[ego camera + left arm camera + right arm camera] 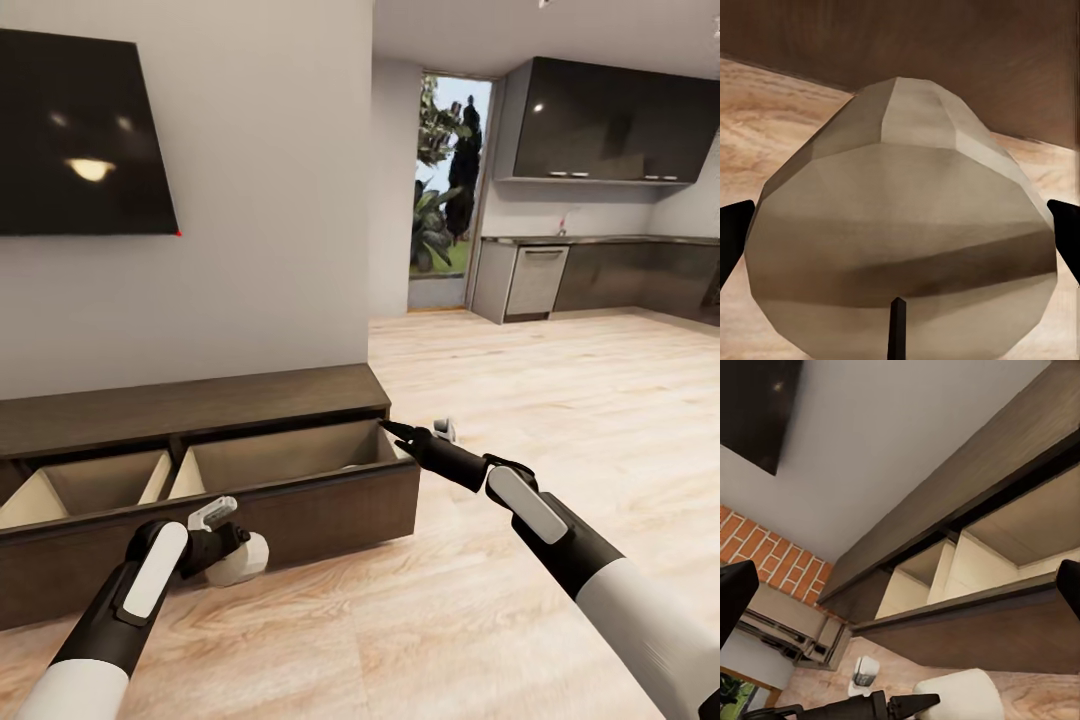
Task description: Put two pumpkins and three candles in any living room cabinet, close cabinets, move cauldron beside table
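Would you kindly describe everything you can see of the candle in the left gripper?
The candle is a short, stubby beige-tan cylinder with faceted sides and a matte, waxy look. In the left wrist view its dark wick points toward the camera, so it lies tipped sideways. The left gripper has a finger at each side of it, apparently clamping it. In the head view it appears as a pale rounded shape low in front of the cabinet's open drawer front, above the wooden floor, not yet inside.

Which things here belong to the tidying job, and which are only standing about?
Job: candle, in the left end effector; cabinet, open; right end effector, open, at the cabinet's end.
Not the job: television; kitchen cupboards; dishwasher.
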